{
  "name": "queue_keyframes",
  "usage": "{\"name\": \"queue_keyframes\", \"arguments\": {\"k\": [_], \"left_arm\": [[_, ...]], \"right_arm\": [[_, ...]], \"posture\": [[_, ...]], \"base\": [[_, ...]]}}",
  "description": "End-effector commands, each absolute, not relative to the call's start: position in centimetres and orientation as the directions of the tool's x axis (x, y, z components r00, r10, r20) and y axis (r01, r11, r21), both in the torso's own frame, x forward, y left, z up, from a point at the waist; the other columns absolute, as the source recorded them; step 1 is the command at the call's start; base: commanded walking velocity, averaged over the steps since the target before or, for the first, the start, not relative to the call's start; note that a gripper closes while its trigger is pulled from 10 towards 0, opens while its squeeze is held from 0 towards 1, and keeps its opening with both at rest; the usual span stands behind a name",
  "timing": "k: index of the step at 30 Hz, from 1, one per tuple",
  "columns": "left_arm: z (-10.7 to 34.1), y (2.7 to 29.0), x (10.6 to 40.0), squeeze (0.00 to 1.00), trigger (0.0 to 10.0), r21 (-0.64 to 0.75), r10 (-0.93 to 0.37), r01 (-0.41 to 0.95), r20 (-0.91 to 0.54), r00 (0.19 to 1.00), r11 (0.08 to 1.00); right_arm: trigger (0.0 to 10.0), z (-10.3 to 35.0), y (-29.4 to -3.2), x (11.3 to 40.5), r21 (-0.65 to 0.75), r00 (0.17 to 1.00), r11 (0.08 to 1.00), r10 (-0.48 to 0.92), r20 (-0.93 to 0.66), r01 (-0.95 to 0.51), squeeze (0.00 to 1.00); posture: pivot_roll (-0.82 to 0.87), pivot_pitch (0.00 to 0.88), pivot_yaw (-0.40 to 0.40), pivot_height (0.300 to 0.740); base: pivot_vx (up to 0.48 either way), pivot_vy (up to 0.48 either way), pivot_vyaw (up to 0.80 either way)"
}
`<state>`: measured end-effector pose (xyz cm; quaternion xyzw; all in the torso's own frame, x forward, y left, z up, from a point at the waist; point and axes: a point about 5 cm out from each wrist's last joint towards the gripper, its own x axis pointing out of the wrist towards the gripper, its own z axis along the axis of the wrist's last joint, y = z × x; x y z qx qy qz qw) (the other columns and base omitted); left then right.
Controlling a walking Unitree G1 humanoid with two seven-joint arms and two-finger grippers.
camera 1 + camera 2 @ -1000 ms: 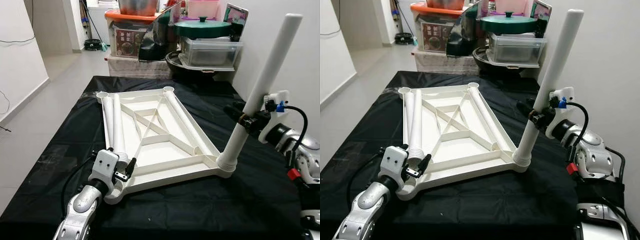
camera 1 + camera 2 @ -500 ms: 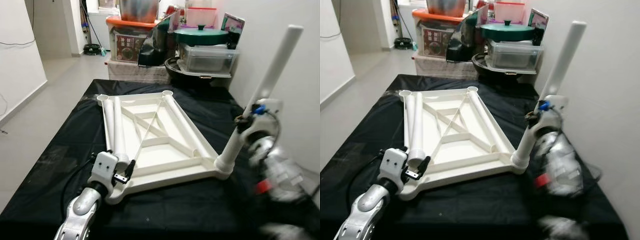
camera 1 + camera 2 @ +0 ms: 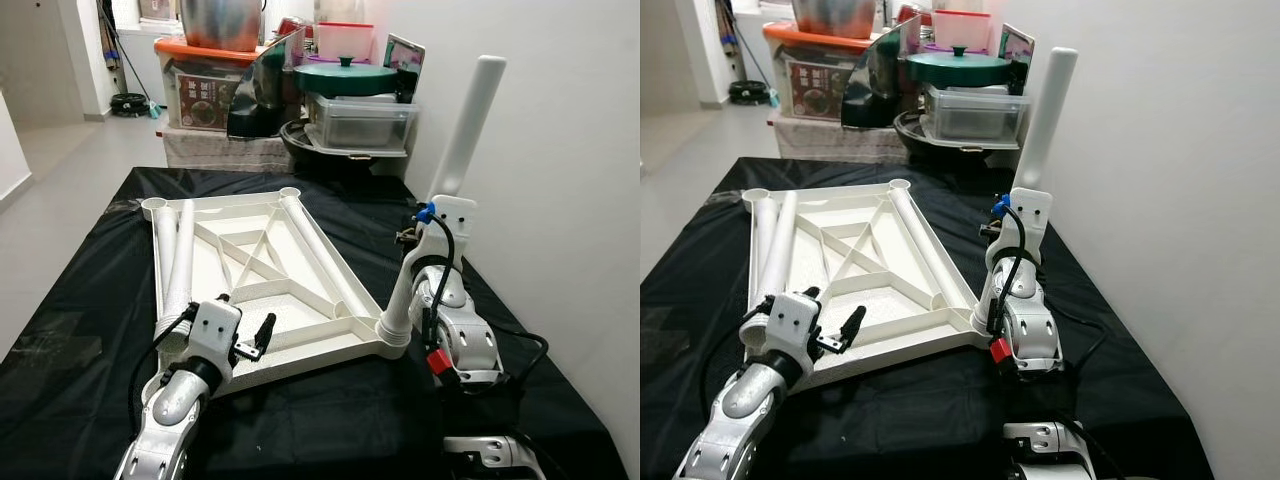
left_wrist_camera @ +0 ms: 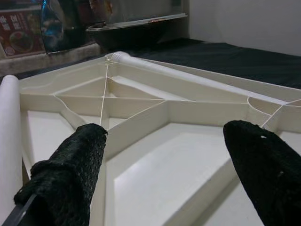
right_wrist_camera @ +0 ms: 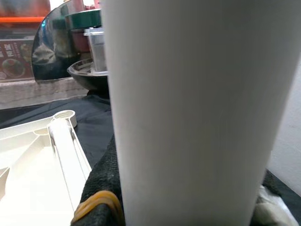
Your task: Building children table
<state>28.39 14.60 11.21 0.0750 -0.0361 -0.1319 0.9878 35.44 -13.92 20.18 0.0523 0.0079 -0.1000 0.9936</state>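
Black-draped table (image 3: 80,300); right tool (image 3: 420,237) clamped on upright leg (image 3: 455,160), left tool (image 4: 164,155) apart over tabletop (image 3: 250,270).

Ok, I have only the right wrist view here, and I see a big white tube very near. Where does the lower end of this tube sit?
Observer: The table leg has its lower end in the near right corner socket of the upturned tabletop.
Operator: Does it stand straight?
Observer: No, it leans, with its top tipped toward the right wall. The right gripper is shut on it about halfway up.
Operator: And what does the other arm do?
Observer: The left gripper is open at the tabletop's near left edge and holds nothing. A loose leg lies beside it along the left side.
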Motion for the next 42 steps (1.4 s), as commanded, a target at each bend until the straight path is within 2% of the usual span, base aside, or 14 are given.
{"name": "queue_keyframes", "arguments": {"k": [1,7,8,12,13,15,20,29,32,33,34,35,39,42], "left_arm": [[11.0,14.3,28.2,0.0,10.0,0.162,-0.273,0.263,0.045,0.961,0.951],[11.0,14.6,28.3,0.0,10.0,0.166,-0.272,0.262,0.042,0.961,0.951],[11.0,14.6,28.4,0.0,10.0,0.167,-0.273,0.263,0.042,0.961,0.95],[11.1,14.6,28.5,0.0,10.0,0.17,-0.278,0.267,0.044,0.96,0.949],[11.1,14.5,28.5,0.0,10.0,0.17,-0.282,0.271,0.045,0.958,0.948],[11.1,14.4,28.5,0.0,10.0,0.168,-0.288,0.277,0.045,0.956,0.946],[11.1,14.4,28.5,0.0,10.0,0.168,-0.294,0.283,0.045,0.955,0.944],[11.1,14.2,28.8,0.0,10.0,0.169,-0.304,0.292,0.047,0.951,0.941],[11.1,14.1,28.8,0.0,10.0,0.168,-0.308,0.296,0.049,0.95,0.94],[11.1,14.0,28.8,0.0,10.0,0.169,-0.311,0.299,0.049,0.949,0.939],[11.1,14.0,28.8,0.0,10.0,0.169,-0.311,0.299,0.049,0.949,0.939],[11.2,14.0,28.9,0.0,10.0,0.17,-0.311,0.299,0.05,0.949,0.939],[11.3,14.2,28.9,0.0,10.0,0.172,-0.307,0.294,0.055,0.95,0.94],[11.2,14.4,28.7,0.0,10.0,0.172,-0.302,0.288,0.055,0.952,0.942]], "right_arm": [[10.0,16.2,-13.9,34.9,0.071,0.958,0.975,-0.193,-0.214,0.212,0.0],[10.0,16.9,-15.3,34.1,0.076,0.964,0.973,-0.201,-0.174,0.217,0.0],[10.0,17.2,-15.8,34.0,0.075,0.965,0.971,-0.212,-0.156,0.225,1.0],[10.0,18.1,-16.8,33.9,0.048,0.97,0.975,-0.21,-0.119,0.217,1.0],[10.0,19.2,-17.2,33.9,0.05,0.983,0.983,-0.171,-0.068,0.175,0.0],[10.0,21.2,-18.1,33.6,0.034,0.998,0.998,-0.051,0.046,0.049,0.0],[10.0,21.9,-20.8,32.8,-0.02,0.979,0.98,0.198,0.039,-0.198,0.0],[10.0,23.6,-24.4,31.7,-0.148,0.893,0.882,0.449,-0.019,-0.446,0.0],[10.0,23.6,-25.0,31.9,-0.177,0.89,0.873,0.456,-0.034,-0.454,0.0],[3.6,23.8,-25.5,32.4,-0.173,0.89,0.875,0.455,-0.033,-0.453,0.0],[3.6,23.8,-25.5,32.4,-0.173,0.89,0.875,0.455,-0.033,-0.453,0.0],[0.0,24.0,-25.9,33.1,-0.154,0.901,0.889,0.433,-0.026,-0.431,0.0],[0.0,23.8,-26.7,34.6,-0.098,0.957,0.952,0.288,-0.021,-0.289,0.0],[0.0,22.6,-27.1,35.0,0.005,1.0,1.0,-0.028,-0.003,0.028,0.0]], "posture": [[0.04,0.0,-0.1,0.74],[0.03,0.0,-0.093,0.74],[0.03,0.0,-0.086,0.74],[0.03,0.0,-0.082,0.74],[0.02,0.0,-0.079,0.74],[0.02,0.0,-0.076,0.74],[0.02,0.0,-0.076,0.74],[0.01,0.0,-0.072,0.74],[0.01,0.0,-0.072,0.74],[0.02,0.0,-0.074,0.74],[0.02,0.0,-0.074,0.74],[0.02,0.0,-0.079,0.74],[0.03,0.0,-0.082,0.74],[0.03,0.0,-0.085,0.74]], "base": [[0.0,0.0,0.0],[0.0,0.0,0.0],[0.0,0.0,0.0],[0.0,0.0,0.0],[0.0,0.0,0.0],[0.0,0.0,0.0],[0.0,0.0,0.0],[0.0,0.0,0.0],[0.0,0.0,0.0],[0.0,0.0,0.0],[0.0,0.0,0.0],[0.0,0.0,0.0],[0.0,0.0,0.0],[0.0,0.0,0.0]]}}
